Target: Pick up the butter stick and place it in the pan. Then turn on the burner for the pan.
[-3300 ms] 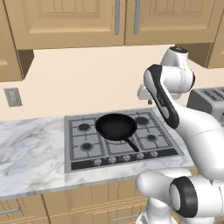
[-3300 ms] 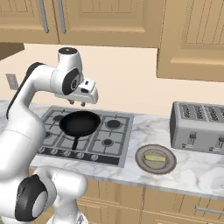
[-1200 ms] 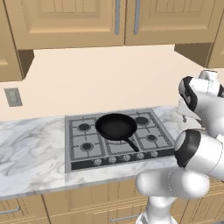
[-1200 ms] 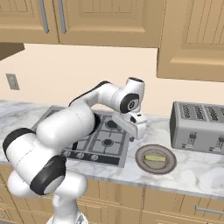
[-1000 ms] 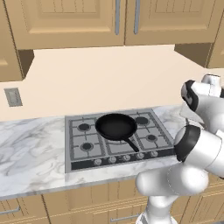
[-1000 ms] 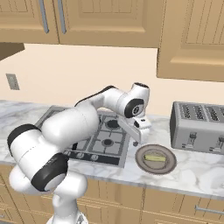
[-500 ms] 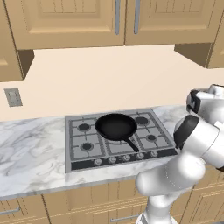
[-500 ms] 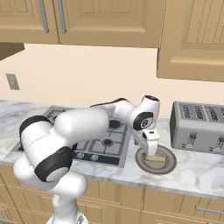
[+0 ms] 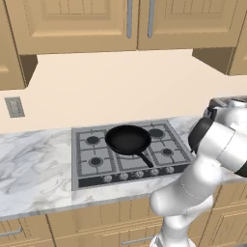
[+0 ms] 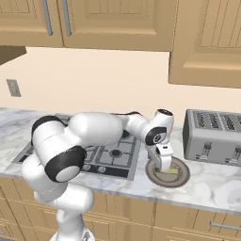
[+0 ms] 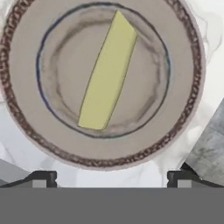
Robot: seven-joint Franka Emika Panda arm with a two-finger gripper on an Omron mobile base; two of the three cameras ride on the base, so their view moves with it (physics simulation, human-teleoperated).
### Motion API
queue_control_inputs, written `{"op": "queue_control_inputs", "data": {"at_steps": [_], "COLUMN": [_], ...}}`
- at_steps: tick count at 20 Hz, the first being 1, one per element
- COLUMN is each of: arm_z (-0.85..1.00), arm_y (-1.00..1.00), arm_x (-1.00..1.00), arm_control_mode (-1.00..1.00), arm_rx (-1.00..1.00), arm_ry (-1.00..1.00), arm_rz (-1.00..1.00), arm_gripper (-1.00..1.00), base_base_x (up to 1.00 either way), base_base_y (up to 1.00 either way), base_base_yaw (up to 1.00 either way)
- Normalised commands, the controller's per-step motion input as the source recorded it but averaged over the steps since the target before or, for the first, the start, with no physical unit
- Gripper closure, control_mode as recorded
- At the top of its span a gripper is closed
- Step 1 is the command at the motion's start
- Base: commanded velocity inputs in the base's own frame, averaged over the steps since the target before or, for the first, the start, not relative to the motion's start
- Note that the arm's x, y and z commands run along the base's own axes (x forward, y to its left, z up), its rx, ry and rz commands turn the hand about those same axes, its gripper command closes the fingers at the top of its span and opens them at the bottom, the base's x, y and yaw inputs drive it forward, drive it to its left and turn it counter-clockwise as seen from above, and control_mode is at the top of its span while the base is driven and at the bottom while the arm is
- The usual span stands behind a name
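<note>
The pale yellow butter stick (image 11: 108, 72) (image 10: 172, 171) lies across the middle of a flat grey-brown round plate (image 11: 30, 74) (image 10: 181, 180) on the marble counter. My gripper (image 11: 109, 177) (image 10: 164, 165) hangs open just above the plate, nothing between its fingertips (image 11: 41, 178). The round black pan (image 9: 128, 139) sits on the stove's back middle burners, its straight handle (image 9: 144, 159) pointing toward the front. In the right base view my arm hides the pan.
A grey gas stove (image 9: 96, 161) (image 10: 109, 160) has a row of knobs (image 9: 138, 174) along its front. A silver toaster (image 10: 214, 137) stands right of the plate. Wooden cabinets hang overhead, and a wall outlet (image 9: 14, 106) sits at the left.
The arm has swung from above the stove to the right and down. The gripper now sits lower, right over the plate with the butter. Pan and butter have not moved.
</note>
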Motion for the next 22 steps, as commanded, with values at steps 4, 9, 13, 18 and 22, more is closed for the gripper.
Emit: {"op": "queue_control_inputs", "data": {"at_steps": [4,9,13,18,22], "arm_z": [-0.21,-0.19,-0.14,-0.17,-0.27], "arm_y": [-0.24,-0.26,-0.18,-0.19,-0.04], "arm_x": [0.24,0.22,0.18,0.12,0.00], "arm_control_mode": [-1.00,-1.00,-1.00,-1.00,-1.00], "arm_rx": [0.00,0.00,0.00,0.00,0.00], "arm_ry": [0.00,0.00,0.00,0.00,0.00], "arm_rz": [0.00,0.00,0.00,0.00,0.00], "arm_gripper": [-1.00,-1.00,-1.00,-1.00,-1.00], "base_base_x": [0.00,0.00,0.00,0.00,0.00], "base_base_y": [0.00,0.00,0.00,0.00,0.00], "base_base_yaw": [0.00,0.00,0.00,0.00,0.00]}}
